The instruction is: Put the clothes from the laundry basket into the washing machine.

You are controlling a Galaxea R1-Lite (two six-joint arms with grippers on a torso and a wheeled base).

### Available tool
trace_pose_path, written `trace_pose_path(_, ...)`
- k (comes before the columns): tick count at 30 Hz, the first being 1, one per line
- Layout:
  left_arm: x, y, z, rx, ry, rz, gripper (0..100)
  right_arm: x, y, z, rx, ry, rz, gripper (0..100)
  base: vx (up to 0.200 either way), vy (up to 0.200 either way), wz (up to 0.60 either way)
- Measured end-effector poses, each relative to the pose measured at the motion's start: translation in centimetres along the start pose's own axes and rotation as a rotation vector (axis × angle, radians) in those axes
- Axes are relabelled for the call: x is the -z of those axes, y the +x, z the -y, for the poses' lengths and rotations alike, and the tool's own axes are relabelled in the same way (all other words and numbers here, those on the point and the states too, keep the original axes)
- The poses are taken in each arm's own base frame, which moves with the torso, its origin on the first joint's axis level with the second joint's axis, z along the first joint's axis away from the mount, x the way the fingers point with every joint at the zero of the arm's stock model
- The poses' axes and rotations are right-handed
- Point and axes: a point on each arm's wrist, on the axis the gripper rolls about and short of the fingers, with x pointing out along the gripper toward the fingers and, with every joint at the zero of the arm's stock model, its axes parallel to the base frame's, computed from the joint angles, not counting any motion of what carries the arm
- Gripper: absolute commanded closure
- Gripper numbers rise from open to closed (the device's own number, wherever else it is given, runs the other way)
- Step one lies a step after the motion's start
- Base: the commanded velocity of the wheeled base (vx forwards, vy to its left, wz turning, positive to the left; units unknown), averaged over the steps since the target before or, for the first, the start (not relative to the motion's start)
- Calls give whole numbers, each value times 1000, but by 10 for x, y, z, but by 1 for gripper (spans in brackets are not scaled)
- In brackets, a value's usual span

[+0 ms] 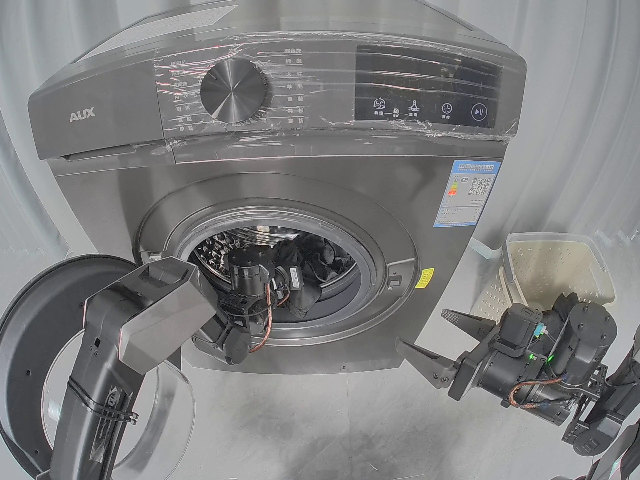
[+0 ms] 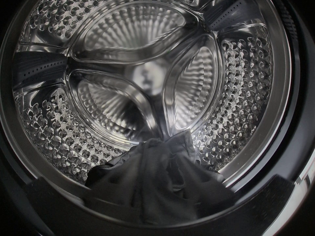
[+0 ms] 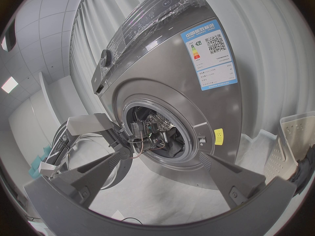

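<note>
The grey washing machine (image 1: 300, 161) stands in front of me with its round door (image 1: 40, 328) swung open to the left. My left gripper (image 1: 297, 287) is inside the drum opening, among dark clothes (image 1: 317, 258). In the left wrist view a dark garment (image 2: 157, 177) hangs close before the steel drum (image 2: 147, 76). My right gripper (image 1: 423, 331) hangs open and empty to the right of the machine, beside the cream laundry basket (image 1: 557, 240). In the right wrist view the right gripper (image 3: 157, 154) faces the machine (image 3: 170, 82), with the basket (image 3: 292, 138) off to the side.
The open door sticks out low on the left, beside my left arm. The basket stands on the floor against the machine's right side. White curtains hang behind the machine. Bare floor (image 1: 320, 415) lies in front of it.
</note>
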Motion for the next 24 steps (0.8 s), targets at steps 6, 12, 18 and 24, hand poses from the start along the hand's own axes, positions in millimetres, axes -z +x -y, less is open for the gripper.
trace_pose_path(6,15,-10,-1,7,16,-69,0,0,0,0,1,0,0,0,0,0,0)
trace_pose_path(12,32,-30,3,94,40,-188,0,0,0,0,0,0,-2,0,0,0,0)
trace_pose_path(18,36,-33,4,99,49,-216,0,0,0,0,-1,1,-2,0,0,0,0)
trace_pose_path(24,38,-28,5,92,48,-200,100,0,0,0,-3,2,0,0,0,0,0)
